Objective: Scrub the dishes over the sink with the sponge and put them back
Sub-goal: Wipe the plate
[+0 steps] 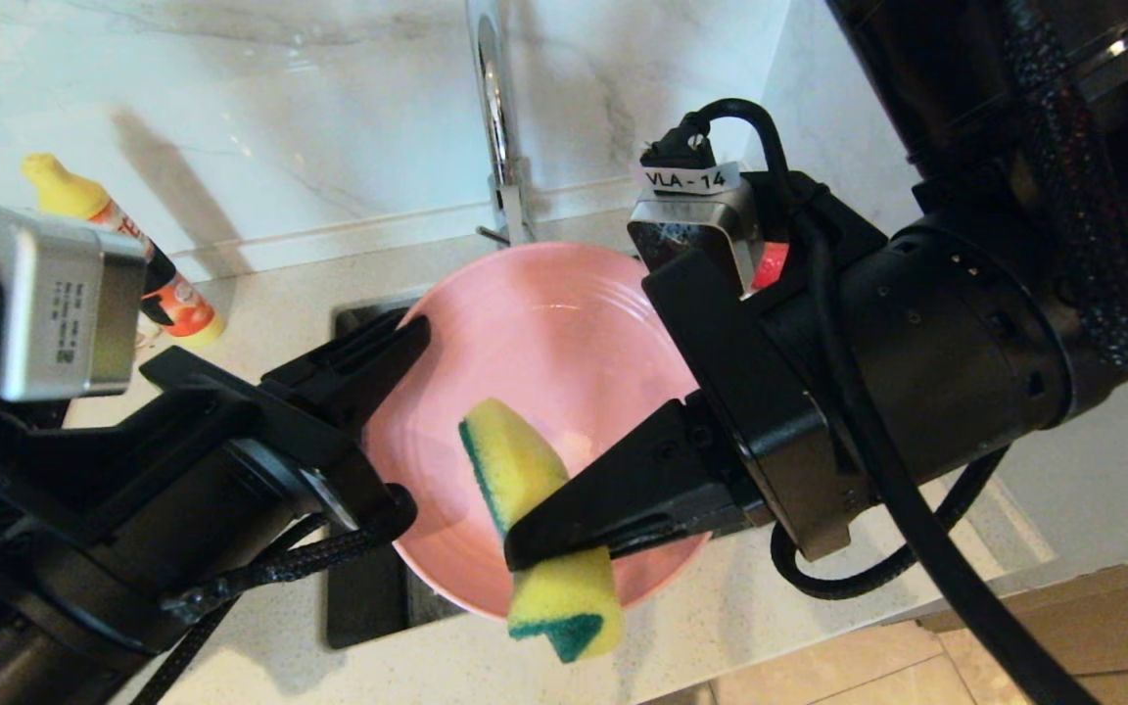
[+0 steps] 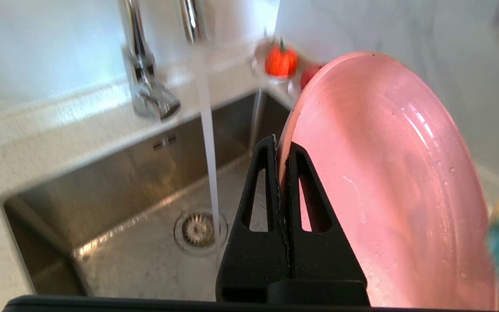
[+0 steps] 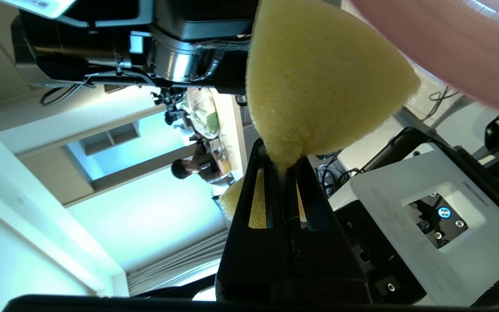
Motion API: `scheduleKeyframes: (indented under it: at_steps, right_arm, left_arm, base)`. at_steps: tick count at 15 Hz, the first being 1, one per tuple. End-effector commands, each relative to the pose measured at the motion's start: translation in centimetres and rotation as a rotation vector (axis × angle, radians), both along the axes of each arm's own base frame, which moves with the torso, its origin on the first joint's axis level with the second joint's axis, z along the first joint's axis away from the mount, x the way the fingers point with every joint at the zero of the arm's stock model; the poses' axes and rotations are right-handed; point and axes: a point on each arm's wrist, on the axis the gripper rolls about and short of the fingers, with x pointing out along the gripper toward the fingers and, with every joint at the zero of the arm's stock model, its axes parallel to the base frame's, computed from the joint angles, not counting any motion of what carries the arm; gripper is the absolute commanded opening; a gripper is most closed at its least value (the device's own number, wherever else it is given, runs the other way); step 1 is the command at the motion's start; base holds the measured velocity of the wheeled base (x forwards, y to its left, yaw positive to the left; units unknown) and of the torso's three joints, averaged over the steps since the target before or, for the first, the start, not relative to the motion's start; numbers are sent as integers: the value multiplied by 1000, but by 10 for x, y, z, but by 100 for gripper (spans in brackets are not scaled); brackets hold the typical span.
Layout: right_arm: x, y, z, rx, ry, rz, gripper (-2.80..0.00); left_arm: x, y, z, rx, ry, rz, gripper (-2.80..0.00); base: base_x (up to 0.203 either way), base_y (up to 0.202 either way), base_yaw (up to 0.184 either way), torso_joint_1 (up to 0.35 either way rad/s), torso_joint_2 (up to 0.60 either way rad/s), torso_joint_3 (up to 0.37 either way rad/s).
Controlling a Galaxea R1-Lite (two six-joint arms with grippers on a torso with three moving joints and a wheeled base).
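Sink (image 2: pixel 115 190): steel basin sitting beneath everything in the head view, mostly hidden by the arms; the tap (image 1: pixel 497 117) is rising at 12 o'clock and, in the left wrist view, is running a thin stream down beside the drain strainer (image 2: pixel 197 227).

Desk (image 1: pixel 721 617): pale speckled stone framing the basin; an orange-labelled bottle (image 1: pixel 148 264) is standing at 10 o'clock.

Pink plate (image 1: pixel 544 343): being held tilted above the basin at the centre of the head view, its hollow face turning toward the camera. Left claw (image 1: pixel 398 343) is reaching in from 8 o'clock, its fingers pressed together on the rim at the plate's 9 o'clock edge.

Sponge (image 1: pixel 525 470): yellow with green scouring side, held clear of the plate's face toward 6 o'clock and overhanging the lower rim. Right claw (image 1: pixel 540 534) is coming in from 3 o'clock, pinching it tightly at the middle.

Step in hand, by judgement: scrubbing the plate's face. Next move is calling for sweeping the sponge across the face while the left grip is holding firm; the teal bowl is just showing at the left edge of the head view.
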Motion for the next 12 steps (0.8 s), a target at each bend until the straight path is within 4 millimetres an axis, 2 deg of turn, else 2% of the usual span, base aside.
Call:
scheduleKeyframes:
  at_steps: [1,7,12]
  right_arm:
    - [4,6,-7,-18,27,8,-280]
    - [16,27,-27,-68,65,12,-280]
    - [23,29,-30,-78,52,-19,-280]
  left_arm:
    - [-5,5,7,-28,-26,-1,-280]
    - [-7,8,7,-28,-27,0,-280]
    - [-9,10,6,-27,-25,-2,-280]
  base:
    - [0,0,0,0,0,0]
    - [0,0,0,0,0,0]
    - [0,0,0,0,0,0]
